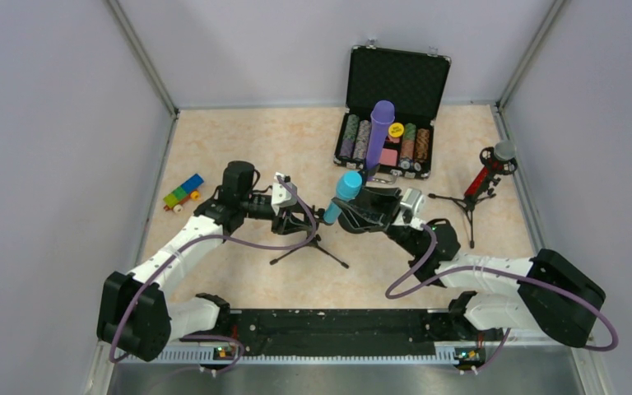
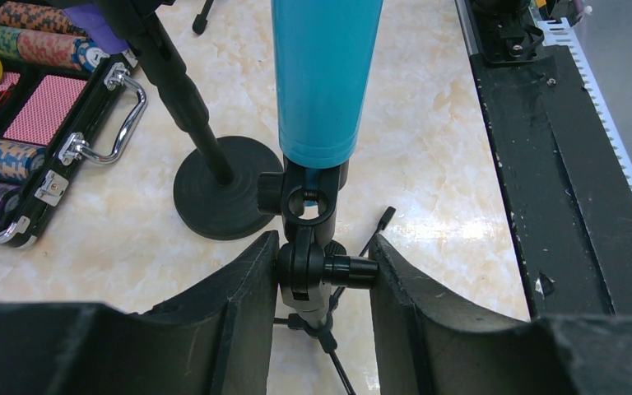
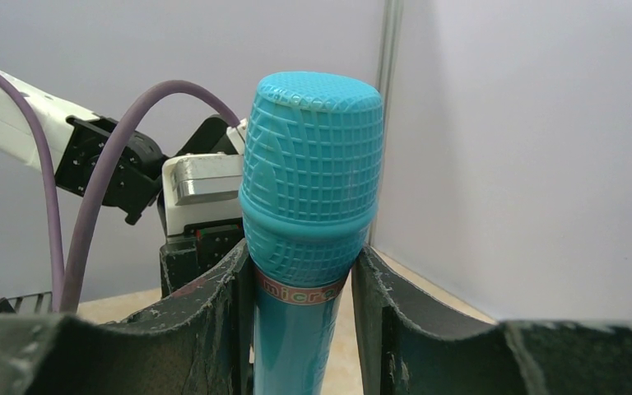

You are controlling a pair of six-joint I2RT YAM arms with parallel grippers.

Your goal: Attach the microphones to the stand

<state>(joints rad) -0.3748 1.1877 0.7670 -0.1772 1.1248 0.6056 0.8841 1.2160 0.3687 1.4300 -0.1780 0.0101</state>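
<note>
Beige, marbled, glossy table [image 1: 239, 140]. Black hard case [image 1: 399, 74], lid open, holding rows of striped chips [image 1: 354, 136]. Black metal tripod stand [image 1: 317, 243], thin legs; left tool [image 2: 321, 267] closed on its swivel joint. Teal-blue plastic stick microphone [image 3: 309, 189], smooth barrel, grid-textured domed head; long axis tilted, head uppermost, tail at the stand's clip; right tool [image 3: 303, 263] clamped just below the head. Purple microphone [image 1: 381, 132], on end by the case. Glittery red microphone [image 1: 485, 174], silver head, on a second tripod [image 1: 467, 210].

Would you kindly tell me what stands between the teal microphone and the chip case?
A black round-base stand, seen in the left wrist view between the teal microphone and the case.
</note>
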